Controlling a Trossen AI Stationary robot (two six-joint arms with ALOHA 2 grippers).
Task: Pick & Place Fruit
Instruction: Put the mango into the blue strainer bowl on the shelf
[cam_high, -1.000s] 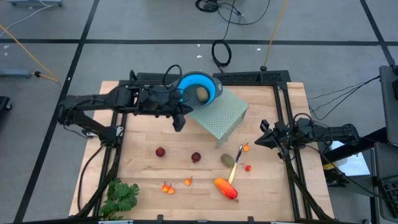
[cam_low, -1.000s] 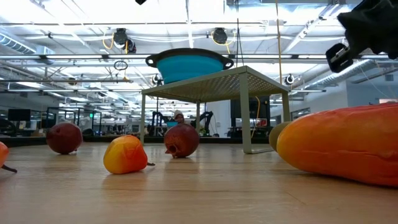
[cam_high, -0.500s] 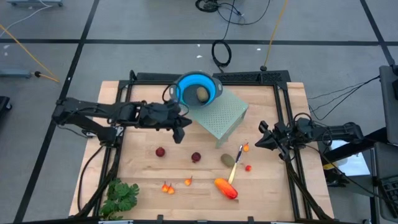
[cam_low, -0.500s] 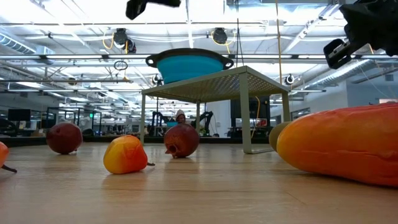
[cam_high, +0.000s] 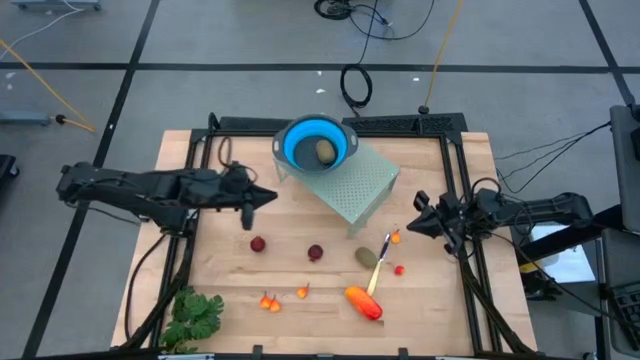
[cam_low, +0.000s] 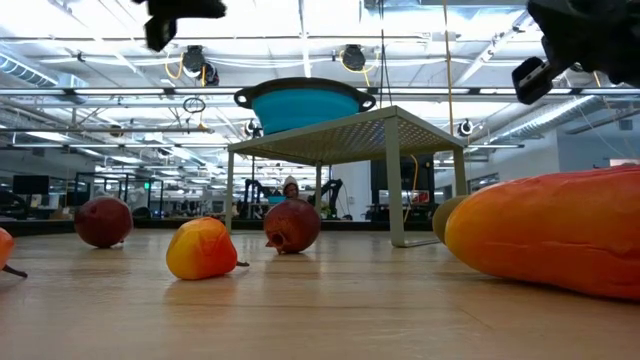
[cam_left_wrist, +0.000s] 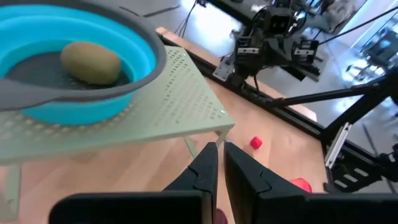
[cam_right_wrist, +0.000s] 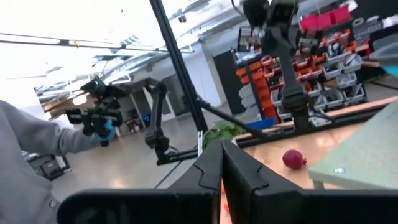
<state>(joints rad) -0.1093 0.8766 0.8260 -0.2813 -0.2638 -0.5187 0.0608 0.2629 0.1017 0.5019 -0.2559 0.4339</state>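
Note:
A blue bowl (cam_high: 317, 143) stands on a green perforated stand (cam_high: 352, 185), and one olive-brown fruit (cam_left_wrist: 91, 62) lies in it. On the wooden table lie two dark red balls (cam_high: 258, 243) (cam_high: 315, 252), an olive oval (cam_high: 366, 257), a long orange-red piece (cam_high: 364, 302) and tiny orange-red bits (cam_high: 268, 301). My left gripper (cam_high: 262, 197) hangs shut and holds nothing, left of the stand and above the table. At the right edge, my right gripper (cam_high: 418, 220) is shut, also on nothing.
A yellow-handled knife (cam_high: 379, 264) lies beside the olive oval. A leafy green bunch (cam_high: 192, 316) sits at the near left corner. Black frame rails (cam_high: 460, 190) run along the table's sides. A person's grey sleeve (cam_right_wrist: 25, 155) shows beyond the table.
My left gripper has drawn back from beside the blue bowl toward the table's left edge and has sunk lower, holding nothing. The fruit on the table and in the bowl has stayed where it was.

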